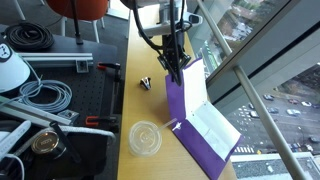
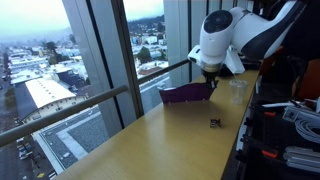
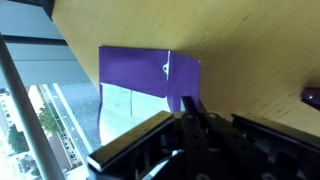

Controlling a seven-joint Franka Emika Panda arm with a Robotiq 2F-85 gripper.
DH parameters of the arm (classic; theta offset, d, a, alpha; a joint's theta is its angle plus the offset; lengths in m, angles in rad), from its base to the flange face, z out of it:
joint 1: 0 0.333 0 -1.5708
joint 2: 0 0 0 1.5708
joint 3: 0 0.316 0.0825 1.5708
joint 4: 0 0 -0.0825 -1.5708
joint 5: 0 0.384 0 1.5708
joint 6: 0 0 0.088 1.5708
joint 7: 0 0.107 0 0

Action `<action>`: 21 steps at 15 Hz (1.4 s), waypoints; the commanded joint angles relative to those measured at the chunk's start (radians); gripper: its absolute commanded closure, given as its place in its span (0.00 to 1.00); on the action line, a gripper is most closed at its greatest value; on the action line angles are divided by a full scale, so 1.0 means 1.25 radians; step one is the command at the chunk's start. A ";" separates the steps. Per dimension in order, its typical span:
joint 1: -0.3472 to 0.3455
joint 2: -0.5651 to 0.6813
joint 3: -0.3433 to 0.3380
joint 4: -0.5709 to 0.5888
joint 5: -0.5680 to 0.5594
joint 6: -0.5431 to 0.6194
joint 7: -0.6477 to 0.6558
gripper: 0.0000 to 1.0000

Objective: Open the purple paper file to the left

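Note:
The purple paper file (image 1: 196, 146) lies on the wooden table by the window. Its purple cover (image 1: 174, 98) is lifted up to about upright, and white sheets (image 1: 214, 124) show inside. My gripper (image 1: 175, 66) is above it, shut on the cover's top edge. In an exterior view the file (image 2: 185, 94) shows under the gripper (image 2: 210, 73). In the wrist view the cover (image 3: 135, 70) hangs in front of my fingers (image 3: 184, 106), which pinch its edge, with the white sheets (image 3: 124, 104) beside it.
A clear round plastic cup stands on the table next to the file. A small black staple remover (image 1: 146, 82) (image 2: 214, 123) lies farther along the table. The window glass and railing (image 1: 250, 80) border one side. A black bench with cables (image 1: 40, 95) borders the other.

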 commanded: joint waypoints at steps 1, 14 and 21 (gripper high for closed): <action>0.003 -0.029 0.043 -0.039 0.026 -0.040 0.031 1.00; 0.091 0.103 0.104 0.160 0.262 -0.228 0.238 1.00; 0.089 0.194 0.079 0.257 0.294 -0.268 0.343 1.00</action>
